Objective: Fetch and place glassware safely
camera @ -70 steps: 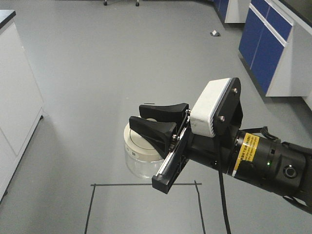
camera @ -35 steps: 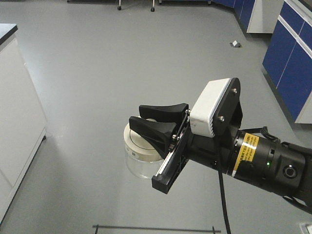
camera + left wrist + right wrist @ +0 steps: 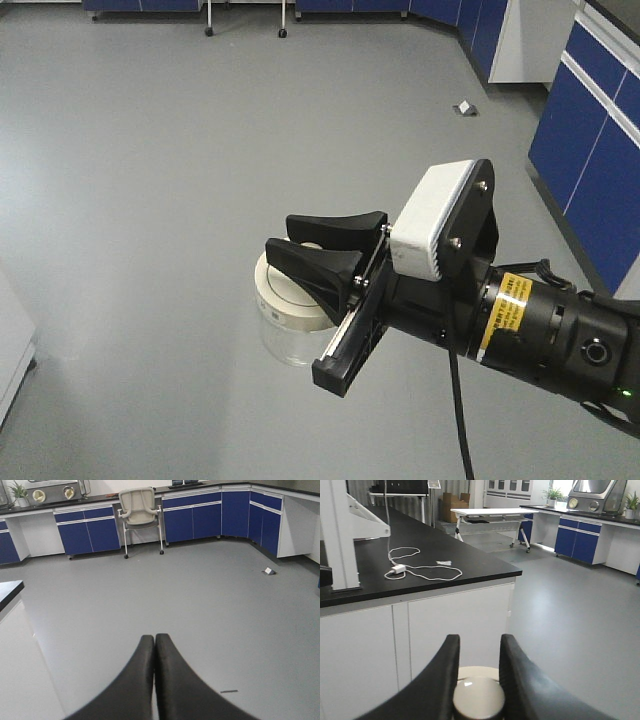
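The glassware is a squat clear glass jar point(image 3: 283, 340) with a wide cream-white lid point(image 3: 283, 292). It hangs in the air above the grey floor. My right gripper point(image 3: 282, 236) is shut on the lid's central knob point(image 3: 478, 698), with one black finger on each side. The lid's rim point(image 3: 477, 671) shows just beyond the knob in the right wrist view, where the glass body is hidden. My left gripper point(image 3: 154, 638) shows only in the left wrist view. Its jaws are pressed together with nothing between them, above bare floor.
A black-topped white lab bench point(image 3: 445, 600) with a white cable point(image 3: 420, 570) stands close ahead of the right wrist. Blue cabinets point(image 3: 590, 150) line the right side. A chair point(image 3: 140, 505) stands by the far blue cabinets point(image 3: 210, 517). A small scrap point(image 3: 465, 107) lies on the floor.
The whole front view has shifted: the black tape square on the floor has slid out at the bottom and the white cabinet at left has dropped nearly out of view. The right gripper's hold on the jar is unchanged.
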You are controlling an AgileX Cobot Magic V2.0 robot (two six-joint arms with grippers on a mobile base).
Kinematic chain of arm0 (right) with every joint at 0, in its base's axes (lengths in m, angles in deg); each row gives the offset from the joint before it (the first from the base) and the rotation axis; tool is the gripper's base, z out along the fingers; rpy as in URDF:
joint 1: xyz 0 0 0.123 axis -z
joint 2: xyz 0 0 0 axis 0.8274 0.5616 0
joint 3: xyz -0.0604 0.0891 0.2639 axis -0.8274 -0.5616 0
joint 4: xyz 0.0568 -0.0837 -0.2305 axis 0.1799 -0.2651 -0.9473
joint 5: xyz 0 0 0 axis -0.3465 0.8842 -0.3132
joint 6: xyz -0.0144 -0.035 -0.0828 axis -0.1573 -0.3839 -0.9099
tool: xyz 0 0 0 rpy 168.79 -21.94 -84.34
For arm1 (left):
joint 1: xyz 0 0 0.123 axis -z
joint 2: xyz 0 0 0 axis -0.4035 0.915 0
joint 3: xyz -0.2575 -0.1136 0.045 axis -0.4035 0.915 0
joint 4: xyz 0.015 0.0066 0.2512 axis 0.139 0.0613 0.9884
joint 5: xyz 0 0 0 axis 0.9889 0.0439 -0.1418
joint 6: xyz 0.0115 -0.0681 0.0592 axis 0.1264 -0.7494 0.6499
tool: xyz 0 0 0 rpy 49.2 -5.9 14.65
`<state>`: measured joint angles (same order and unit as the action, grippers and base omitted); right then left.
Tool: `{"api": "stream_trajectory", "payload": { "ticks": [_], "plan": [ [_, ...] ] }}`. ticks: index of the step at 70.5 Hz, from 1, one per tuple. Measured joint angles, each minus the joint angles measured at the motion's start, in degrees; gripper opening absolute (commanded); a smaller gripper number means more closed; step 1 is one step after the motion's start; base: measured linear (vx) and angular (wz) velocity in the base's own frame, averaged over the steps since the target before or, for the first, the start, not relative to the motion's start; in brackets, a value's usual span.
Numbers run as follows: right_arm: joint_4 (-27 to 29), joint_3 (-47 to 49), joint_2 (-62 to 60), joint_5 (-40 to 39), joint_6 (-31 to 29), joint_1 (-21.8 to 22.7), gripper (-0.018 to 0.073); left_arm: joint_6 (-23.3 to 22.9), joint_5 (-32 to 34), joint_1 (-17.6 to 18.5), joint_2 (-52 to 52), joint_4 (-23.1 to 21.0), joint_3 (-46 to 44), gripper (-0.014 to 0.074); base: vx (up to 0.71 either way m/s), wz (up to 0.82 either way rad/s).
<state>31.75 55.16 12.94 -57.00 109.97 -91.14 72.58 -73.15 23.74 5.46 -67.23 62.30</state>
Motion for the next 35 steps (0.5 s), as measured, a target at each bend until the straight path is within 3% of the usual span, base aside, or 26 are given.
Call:
{"api": "stream_trajectory", "payload": {
  "ticks": [35],
  "plan": [
    [0.0,0.0,0.0,0.1,0.0,0.0,-0.0004,0.0,0.0,0.0,0.0,0.0,0.0,-0.0007,0.52,0.02]
  ]
}}
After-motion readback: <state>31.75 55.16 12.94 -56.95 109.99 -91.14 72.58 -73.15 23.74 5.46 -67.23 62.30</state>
